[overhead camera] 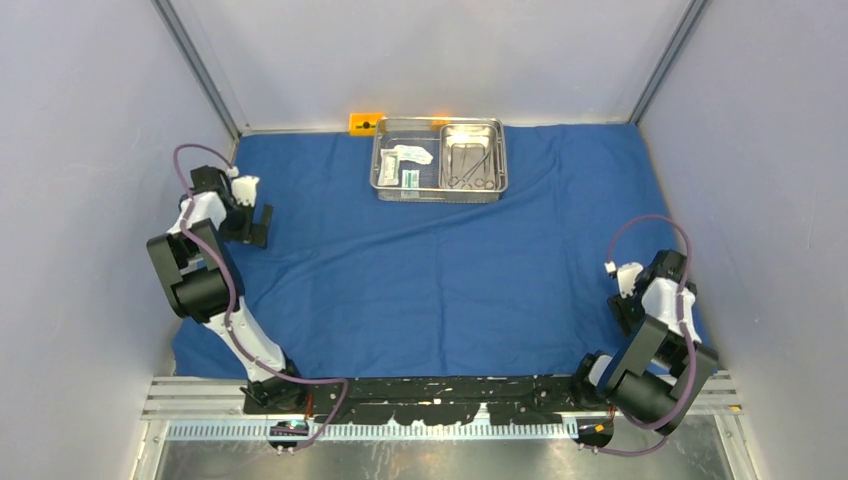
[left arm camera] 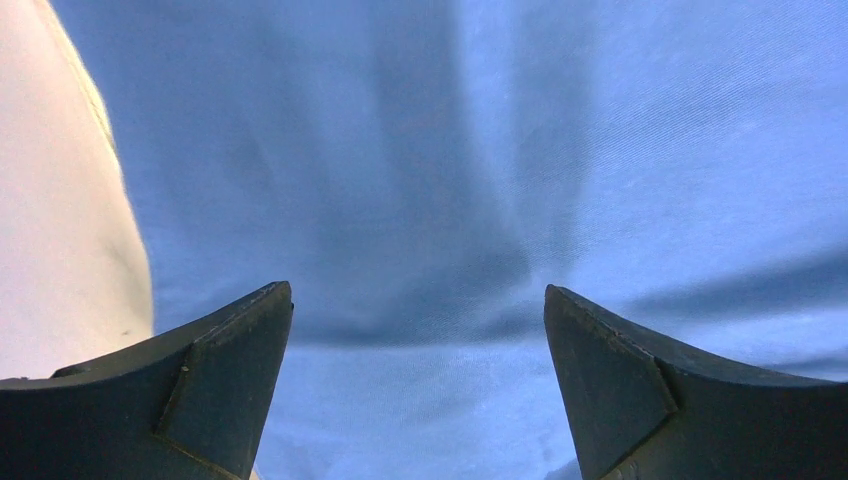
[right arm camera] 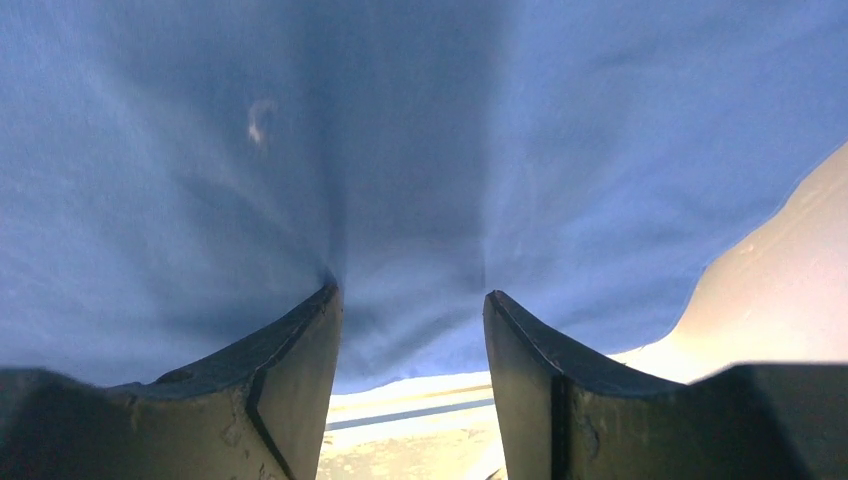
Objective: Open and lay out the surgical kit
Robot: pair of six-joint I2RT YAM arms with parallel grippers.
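The blue cloth wrap (overhead camera: 420, 280) lies spread flat over the table. At its far middle stands the steel mesh basket (overhead camera: 384, 160). Inside it, the smaller steel tray (overhead camera: 450, 135) sits on the right with thin scissors and forceps (overhead camera: 470, 172), and white-green packets (overhead camera: 405, 165) lie on the left. My left gripper (overhead camera: 256, 228) hovers open over the cloth's left part (left arm camera: 450, 150), its jaws (left arm camera: 418, 300) empty. My right gripper (overhead camera: 624, 312) is at the cloth's right edge. Its jaws (right arm camera: 412, 300) stand partly open over the cloth, inside that edge (right arm camera: 420, 200).
An orange block (overhead camera: 367, 122) sits behind the basket at the back wall. Grey walls close in on the left, right and back. Pale bare surface shows past the cloth's edges (left arm camera: 60, 250) (right arm camera: 780, 270). The arms' bases stand on a black rail (overhead camera: 440, 390) at the near edge.
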